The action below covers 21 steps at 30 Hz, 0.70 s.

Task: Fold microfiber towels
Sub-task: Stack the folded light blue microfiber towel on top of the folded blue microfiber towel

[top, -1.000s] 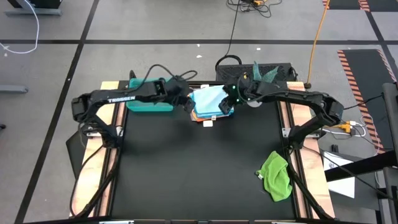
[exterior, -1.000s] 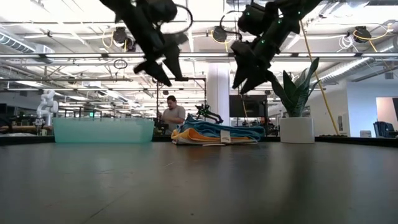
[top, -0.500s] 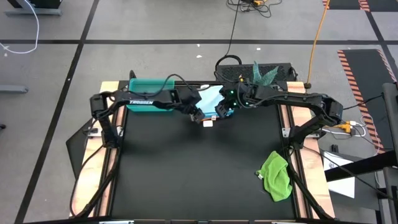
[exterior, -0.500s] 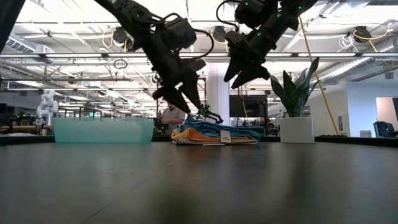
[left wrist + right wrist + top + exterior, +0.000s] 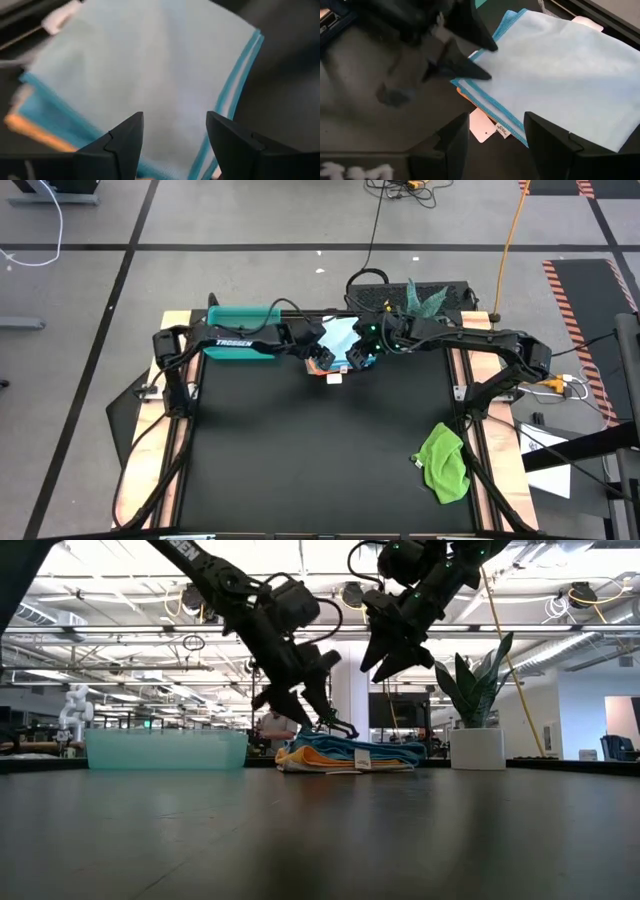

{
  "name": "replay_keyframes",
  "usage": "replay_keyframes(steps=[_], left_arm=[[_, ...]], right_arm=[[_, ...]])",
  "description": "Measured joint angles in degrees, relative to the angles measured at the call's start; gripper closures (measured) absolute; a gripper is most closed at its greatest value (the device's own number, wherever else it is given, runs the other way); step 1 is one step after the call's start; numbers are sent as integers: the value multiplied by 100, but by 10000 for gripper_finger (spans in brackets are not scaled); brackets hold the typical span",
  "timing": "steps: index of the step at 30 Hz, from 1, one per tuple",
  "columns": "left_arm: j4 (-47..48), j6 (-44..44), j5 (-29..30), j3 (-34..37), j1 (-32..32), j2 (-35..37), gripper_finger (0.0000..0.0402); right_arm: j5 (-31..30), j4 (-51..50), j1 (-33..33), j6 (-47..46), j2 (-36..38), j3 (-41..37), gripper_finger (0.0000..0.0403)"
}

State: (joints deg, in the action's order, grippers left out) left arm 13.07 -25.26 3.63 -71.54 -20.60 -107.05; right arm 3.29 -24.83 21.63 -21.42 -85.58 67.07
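Both arms are stretched toward the far middle of the table. The left gripper (image 5: 318, 723) is angled steeply down, fingers parted, tips close to the surface. The right gripper (image 5: 393, 658) is held higher, tilted downward, its fingers also spread apart.

Soft matt cloth towels (image 5: 555, 65)
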Motion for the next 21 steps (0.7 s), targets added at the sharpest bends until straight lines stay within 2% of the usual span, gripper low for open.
replay_keyframes(steps=[5, 11, 16, 21], left_arm=[[-109, -197, -101, -1, 96, -344, 183], [970, -234, -167, -8, 331, -507, 183], [1748, -229, 327, -17, 459, -448, 183], [1422, -232, 535, 7, 408, -205, 183]], right_arm=[[98, -49, 0, 1, -2, 0, 223], [146, -61, 0, 2, -2, 0, 223], [149, -69, 0, 71, -2, 0, 223], [146, -71, 0, 113, -2, 0, 223]])
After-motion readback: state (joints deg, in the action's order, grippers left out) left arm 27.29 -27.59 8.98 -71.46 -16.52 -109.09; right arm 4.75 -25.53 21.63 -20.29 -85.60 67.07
